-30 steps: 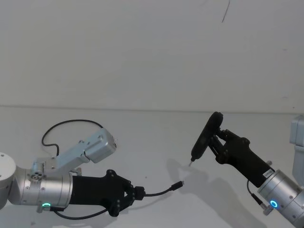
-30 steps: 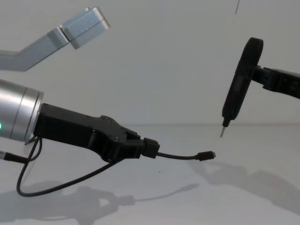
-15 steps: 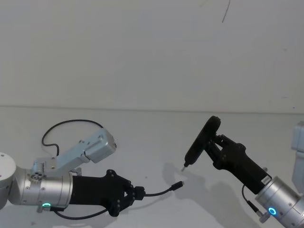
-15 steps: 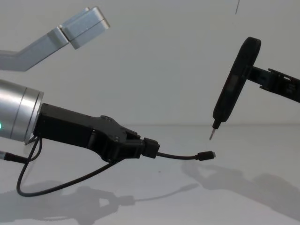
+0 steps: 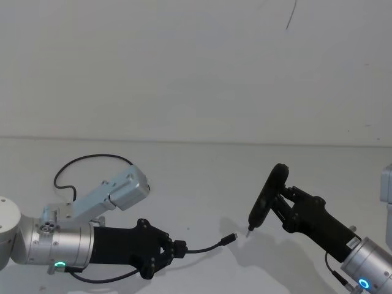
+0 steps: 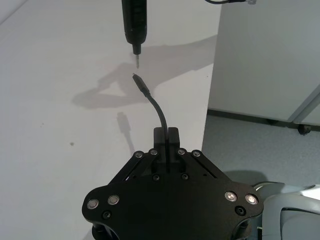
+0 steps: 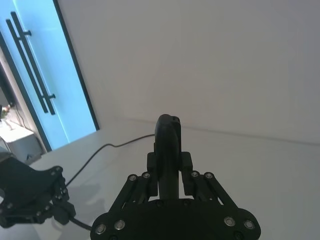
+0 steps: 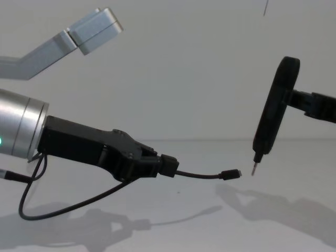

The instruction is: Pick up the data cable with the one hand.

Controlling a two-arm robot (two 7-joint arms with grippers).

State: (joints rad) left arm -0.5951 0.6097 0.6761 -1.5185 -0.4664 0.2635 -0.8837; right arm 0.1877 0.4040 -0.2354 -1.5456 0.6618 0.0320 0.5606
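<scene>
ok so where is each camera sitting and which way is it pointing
Head: up high, looking down at the table; left claw shut on the data cable, right claw holding the pen-shaped tool.
Chest: low, looking across; sees both from the side.
Left wrist: looks along its claw toward the cable's plug.
Right wrist: looks along its claw and tool.
All four share the cable.

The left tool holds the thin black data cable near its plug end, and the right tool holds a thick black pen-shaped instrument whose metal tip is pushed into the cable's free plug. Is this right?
Not quite. The chest view shows the metal tip of the thick black pen-shaped instrument in the right tool hanging apart from the free plug of the thin black data cable. The left tool holds it.
</scene>
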